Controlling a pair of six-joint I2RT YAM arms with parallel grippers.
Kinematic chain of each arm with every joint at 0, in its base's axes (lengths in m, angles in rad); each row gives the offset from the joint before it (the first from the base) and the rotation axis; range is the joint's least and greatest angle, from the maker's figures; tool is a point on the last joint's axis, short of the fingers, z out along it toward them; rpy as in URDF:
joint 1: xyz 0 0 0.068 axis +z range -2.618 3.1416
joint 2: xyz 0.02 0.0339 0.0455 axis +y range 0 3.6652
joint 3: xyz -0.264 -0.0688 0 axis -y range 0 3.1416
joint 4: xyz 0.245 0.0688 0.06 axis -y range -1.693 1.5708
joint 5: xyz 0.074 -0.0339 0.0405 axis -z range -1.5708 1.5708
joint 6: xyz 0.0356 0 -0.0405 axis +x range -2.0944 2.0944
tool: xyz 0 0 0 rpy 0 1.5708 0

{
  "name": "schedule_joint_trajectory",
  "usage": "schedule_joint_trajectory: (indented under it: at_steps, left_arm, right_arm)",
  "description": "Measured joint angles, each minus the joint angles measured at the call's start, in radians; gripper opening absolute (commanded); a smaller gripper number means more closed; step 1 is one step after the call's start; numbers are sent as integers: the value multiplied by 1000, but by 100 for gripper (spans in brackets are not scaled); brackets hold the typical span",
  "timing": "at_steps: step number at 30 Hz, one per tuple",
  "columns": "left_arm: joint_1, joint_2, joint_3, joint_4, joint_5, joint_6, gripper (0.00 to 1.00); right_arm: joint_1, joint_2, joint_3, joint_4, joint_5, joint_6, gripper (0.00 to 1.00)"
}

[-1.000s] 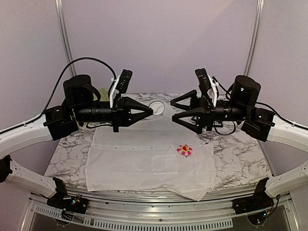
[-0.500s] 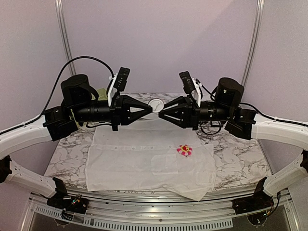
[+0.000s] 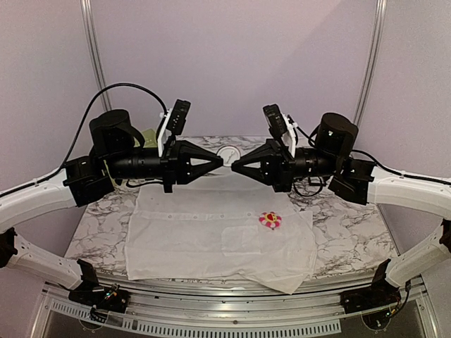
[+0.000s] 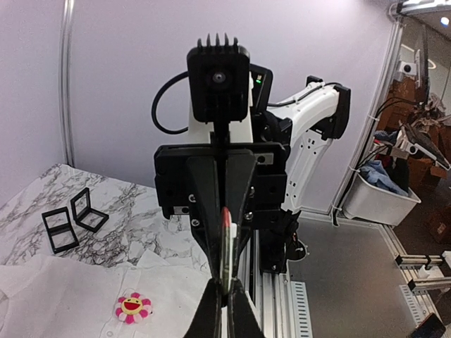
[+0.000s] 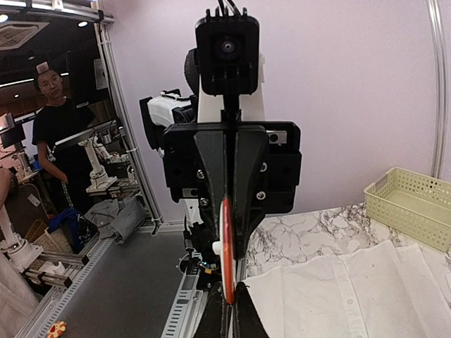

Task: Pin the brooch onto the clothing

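Observation:
The white button-front clothing (image 3: 197, 232) lies flat on the marble table (image 3: 106, 218). A pink-and-yellow flower brooch (image 3: 270, 220) rests on its right chest area, also low left in the left wrist view (image 4: 132, 308). High above the table's near side, my left gripper (image 3: 221, 163) and right gripper (image 3: 233, 166) point tip to tip. A thin round white disc (image 3: 227, 152) with a red rim stands upright between them. Each wrist view shows this disc edge-on (image 4: 225, 246) (image 5: 226, 246), running down into the shut fingertips of the left gripper (image 4: 224, 306) and right gripper (image 5: 227, 310).
A pale green basket (image 5: 412, 204) sits at the table's far left. Two small black frames (image 4: 70, 218) stand at the far right. The metal rail (image 3: 225, 310) runs along the near edge. A person (image 5: 53, 134) stands off the table to the left.
The right arm swung left until its tip met the left gripper's, and its jaws went from wide open to shut at the disc. The left arm, shirt and brooch stayed put.

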Motion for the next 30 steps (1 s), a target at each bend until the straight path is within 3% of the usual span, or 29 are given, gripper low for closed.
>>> schedule_joint_trajectory:
  at_steps: [5,6,8,9,11,15,20,23,27,30]
  left_arm:
    - [0,0,0,0,1,7,0]
    - [0,0,-1,0,1,11,7]
    - [0,-2,-7,-3,-2,24,59]
    - [3,-3,-12,-9,-6,33,65]
    - [17,-3,-16,-45,-11,50,66]
    - [76,-3,-16,-129,-26,103,53]
    - [93,2,-16,-192,-44,155,64]
    - [73,3,-16,-196,-46,165,64]
    - [46,3,-16,-191,-34,144,40]
    - [40,6,-16,-192,-24,136,35]
  right_arm:
    - [0,0,1,-1,0,-4,0]
    - [0,0,2,-5,1,-7,0]
    - [0,0,8,-34,9,-15,0]
    - [0,-1,14,-61,18,-24,0]
    - [1,-2,37,-143,44,-52,0]
    - [1,-2,115,-376,103,-137,0]
    - [1,13,204,-596,116,-230,0]
    - [1,43,241,-671,114,-277,0]
    - [1,76,257,-731,111,-314,0]
    - [1,87,260,-755,108,-332,0]
